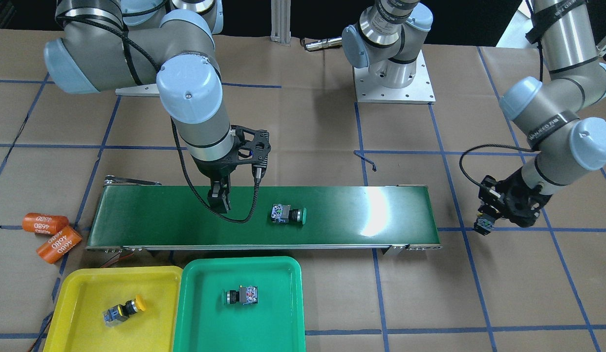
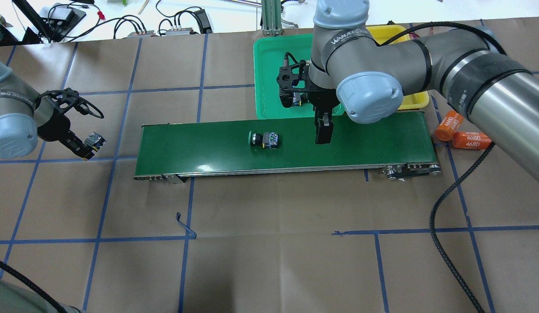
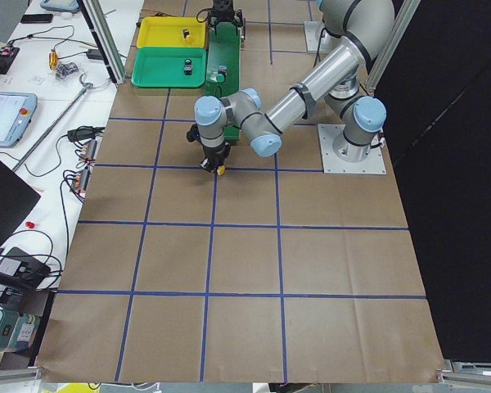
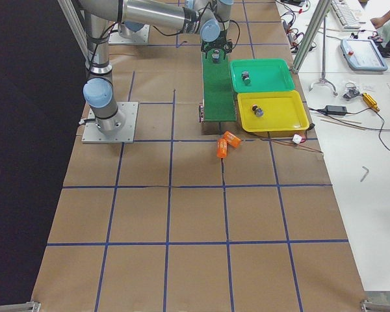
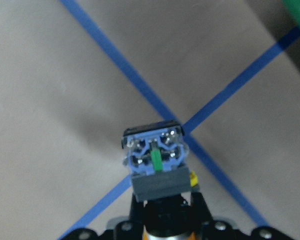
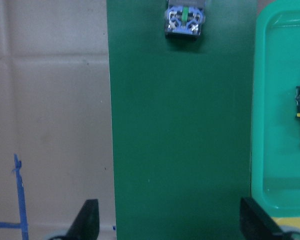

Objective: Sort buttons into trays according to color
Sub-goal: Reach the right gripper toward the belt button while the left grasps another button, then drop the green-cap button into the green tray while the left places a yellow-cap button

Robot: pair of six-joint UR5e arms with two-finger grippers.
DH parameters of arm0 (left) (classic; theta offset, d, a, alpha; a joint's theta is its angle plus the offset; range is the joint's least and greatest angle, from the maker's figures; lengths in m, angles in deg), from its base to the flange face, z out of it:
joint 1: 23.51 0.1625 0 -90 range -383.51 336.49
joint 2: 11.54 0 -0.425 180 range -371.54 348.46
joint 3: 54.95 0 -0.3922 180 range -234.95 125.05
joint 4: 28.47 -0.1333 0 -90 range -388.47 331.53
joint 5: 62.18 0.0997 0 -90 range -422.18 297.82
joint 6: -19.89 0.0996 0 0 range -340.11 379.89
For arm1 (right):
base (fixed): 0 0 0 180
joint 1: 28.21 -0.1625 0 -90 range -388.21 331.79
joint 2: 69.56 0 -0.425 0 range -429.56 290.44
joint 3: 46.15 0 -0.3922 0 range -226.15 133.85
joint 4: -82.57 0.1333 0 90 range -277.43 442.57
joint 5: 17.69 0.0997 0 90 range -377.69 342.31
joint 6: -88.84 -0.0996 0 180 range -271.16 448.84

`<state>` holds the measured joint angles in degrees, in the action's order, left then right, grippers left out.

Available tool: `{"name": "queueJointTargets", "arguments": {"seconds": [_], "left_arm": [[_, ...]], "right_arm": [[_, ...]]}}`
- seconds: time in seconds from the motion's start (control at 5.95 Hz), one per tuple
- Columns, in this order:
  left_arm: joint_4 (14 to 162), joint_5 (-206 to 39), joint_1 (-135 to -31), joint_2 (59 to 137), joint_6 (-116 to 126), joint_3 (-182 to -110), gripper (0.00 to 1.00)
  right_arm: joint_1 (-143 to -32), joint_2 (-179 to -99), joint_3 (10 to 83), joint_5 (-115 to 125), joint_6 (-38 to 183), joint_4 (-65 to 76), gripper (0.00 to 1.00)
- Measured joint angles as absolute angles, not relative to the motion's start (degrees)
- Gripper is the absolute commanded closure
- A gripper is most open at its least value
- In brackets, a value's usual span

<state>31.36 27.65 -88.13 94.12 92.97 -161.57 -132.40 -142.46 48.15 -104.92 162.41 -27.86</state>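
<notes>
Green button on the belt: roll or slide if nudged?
The green button lies on its side on the belt; its blocky body probably stops rolling, though the round cap may let it pivot. Glossy belt: likely slides when pushed.

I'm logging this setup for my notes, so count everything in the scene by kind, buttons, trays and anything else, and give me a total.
Buttons: 4, one on the conveyor belt, one in the yellow tray, one in the green tray, one held in the left hand.
Trays: 2.
Orange cylinders: 2.
Conveyor belt: 1.
Total: 9.
</notes>
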Motion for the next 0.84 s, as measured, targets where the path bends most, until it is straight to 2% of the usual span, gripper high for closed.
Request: {"name": "queueJointTargets", "arguments": {"seconds": [0.17,0.34,0.5,0.67,0.84], "left_arm": [[34.3,26.4,-93.7,91.3,100.3,-161.4,0.99],[35.5,24.7,-99.1,90.5,107.6,-161.6,0.93],[35.7,23.8,-103.7,90.5,110.6,-162.2,0.46],[35.5,23.7,-106.9,90.7,111.5,-162.7,0.02],[35.1,23.6,-108.5,90.7,111.5,-162.9,0.02]], "right_arm": [[-134.1,-140.2,49.9,-104.0,159.6,-33.9,0.00],[-135.6,-138.4,51.5,-103.0,157.3,-38.9,0.00],[-136.3,-137.4,52.5,-102.4,156.6,-41.3,0.08],[-136.2,-136.9,53.1,-102.4,157.3,-42.1,0.28],[-135.3,-136.9,53.9,-103.2,158.9,-42.4,0.43]]}}
